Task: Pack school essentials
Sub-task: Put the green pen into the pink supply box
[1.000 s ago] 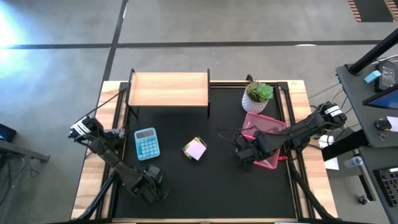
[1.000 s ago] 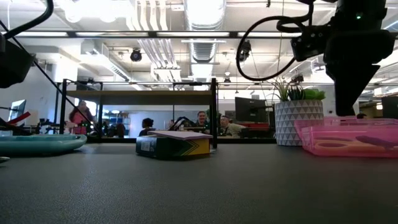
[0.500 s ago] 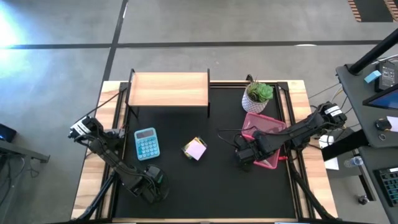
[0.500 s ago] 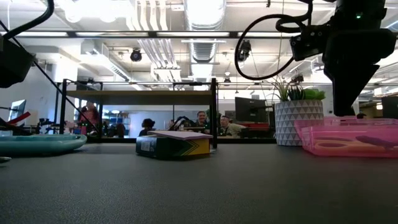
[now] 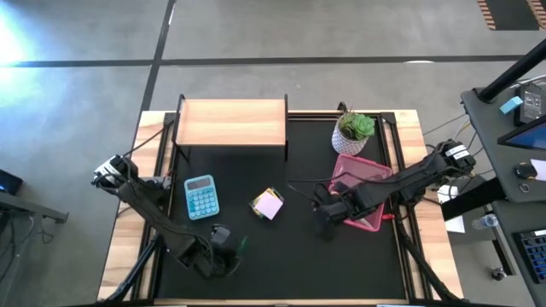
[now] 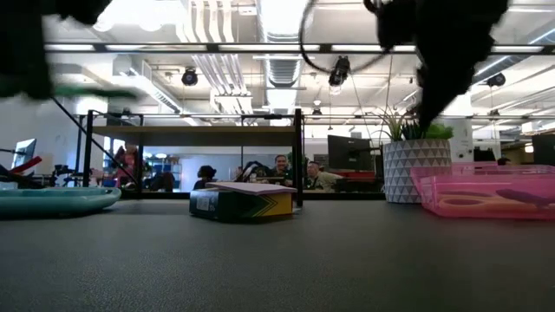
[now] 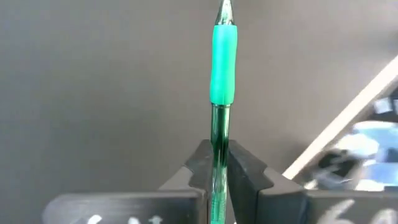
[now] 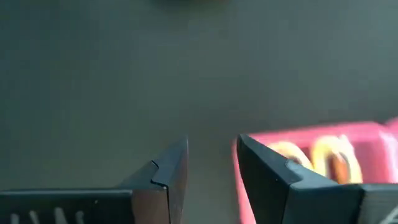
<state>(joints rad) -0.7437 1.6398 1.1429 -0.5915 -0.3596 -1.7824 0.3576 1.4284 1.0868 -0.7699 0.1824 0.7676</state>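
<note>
My left gripper point(image 5: 227, 248) is near the table's near edge, shut on a green pen point(image 7: 222, 68). The pen shows blurred in the low view point(image 6: 97, 89). My right gripper point(image 8: 211, 165) is open and hangs over the bare mat point(image 5: 324, 218), just left of the pink tray point(image 5: 368, 189). Yellow scissors handles point(image 8: 328, 153) lie in the tray point(image 8: 364, 134). A small yellow-green box topped with a pink pad point(image 5: 268, 205) rests flat at mid-table point(image 6: 243, 200). My left gripper pinches the green pen by its clear barrel point(image 7: 217, 146), just behind the green rubber grip. The pen lies along the fingers and sticks out past their tips toward the table's right point(image 5: 242, 246). It is lifted clear of the table, roughly level.
A teal calculator point(image 5: 201, 196) lies on the mat's left part. A wooden shelf point(image 5: 230, 122) stands at the far edge, and a potted plant point(image 5: 354, 128) stands beyond the tray. Bare mat point(image 5: 281, 256) stretches between the two grippers.
My left gripper has risen and swung toward the table's right with the green pen, which now shows beside it in the high view. My right gripper has moved from over the tray's near-left corner toward the left, off the tray.
</note>
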